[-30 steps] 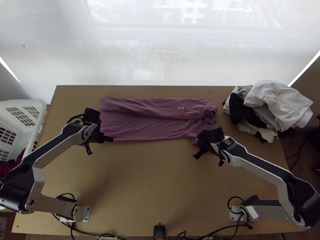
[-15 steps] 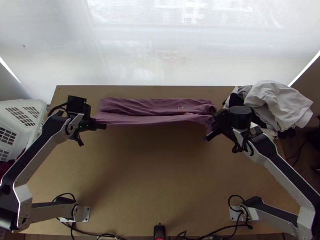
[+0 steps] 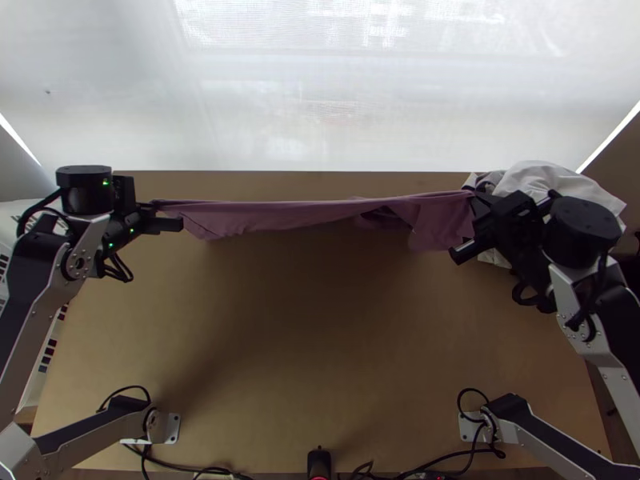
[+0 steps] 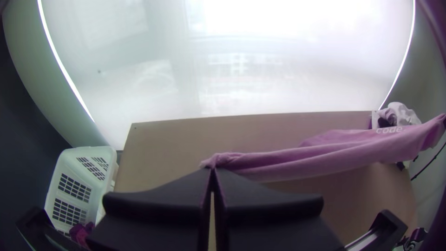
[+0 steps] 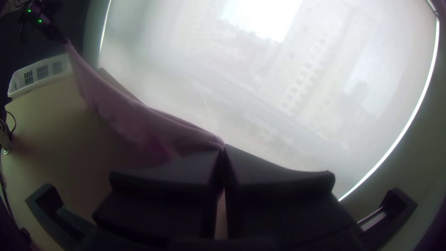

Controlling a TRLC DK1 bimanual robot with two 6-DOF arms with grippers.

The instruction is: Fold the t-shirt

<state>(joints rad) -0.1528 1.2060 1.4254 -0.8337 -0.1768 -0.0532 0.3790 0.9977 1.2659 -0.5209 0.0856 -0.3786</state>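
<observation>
We see the t-shirt (image 3: 304, 214) drawn out as a long, narrow band between the two pairs of jaws, its long axis running across the tabletop (image 3: 320, 360) from one pair to the other. The jaws of the left arm (image 3: 28, 280) are closed on one gathered end; the jaws of the right arm (image 3: 572, 300) pinch the opposite end. We judge the cloth to be held off the surface, its upper line nearly straight and the remainder hanging beneath. From the left jaws it leads towards the right pair, and vice versa, so neither arm is the nearer: each commands its own end. Close beside the right jaws the cloth hangs fuller, with a loose flap and some bunching; by the left jaws it tapers. We cannot tell how many layers hang there.

The coming move, in our judgement, is to lift the band higher with this axis kept taut and level. The right end stands over or just beside the clothes pile (image 3: 592, 180), where the flap might catch; the basket (image 4: 110, 160) lies on the left jaws' outer side. Uneven lifting could skew the fold.
</observation>
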